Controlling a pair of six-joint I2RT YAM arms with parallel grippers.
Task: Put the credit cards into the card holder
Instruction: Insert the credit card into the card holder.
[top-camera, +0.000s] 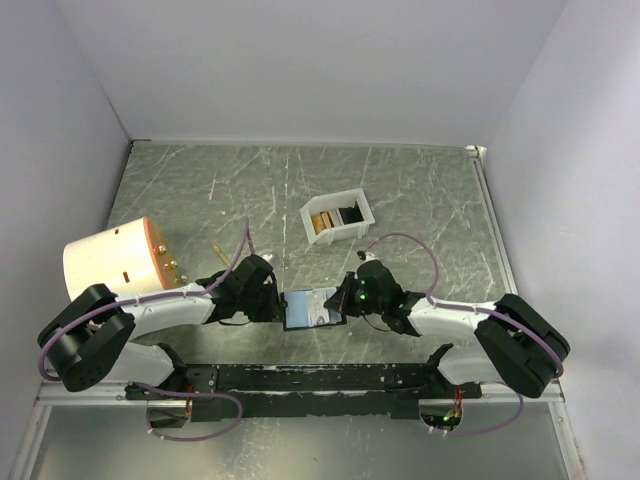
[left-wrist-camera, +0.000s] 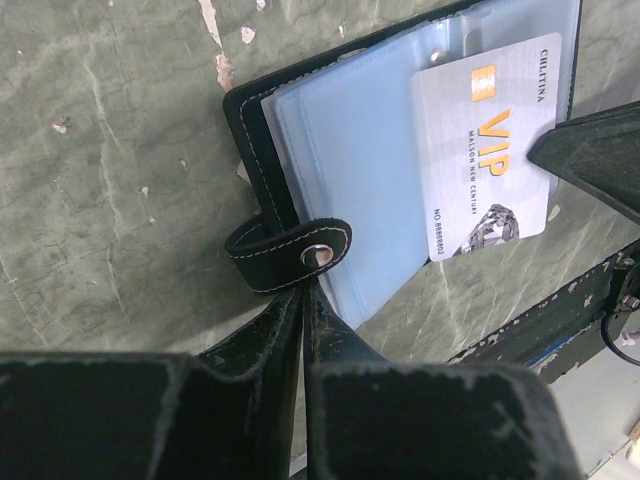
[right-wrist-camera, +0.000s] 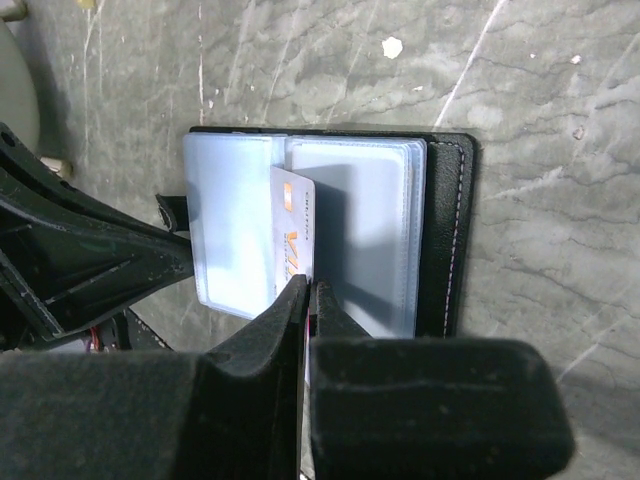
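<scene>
While the card holder (top-camera: 312, 307) is lying open on the table (top-camera: 420, 200), pale blue sleeves facing up, the silver VIP card (left-wrist-camera: 490, 150) is resting over those sleeves; whether it is entering a pocket I cannot tell. The right gripper (right-wrist-camera: 308, 290), on the holder's right, is pinching that card between closed jaws. The left gripper (left-wrist-camera: 303, 295), on the holder's left, is clamping its snap strap (left-wrist-camera: 290, 255), jaws nearly together. Behind the holder, well apart, a white box (top-camera: 338, 217) is holding other cards (top-camera: 325, 220), gold and dark.
</scene>
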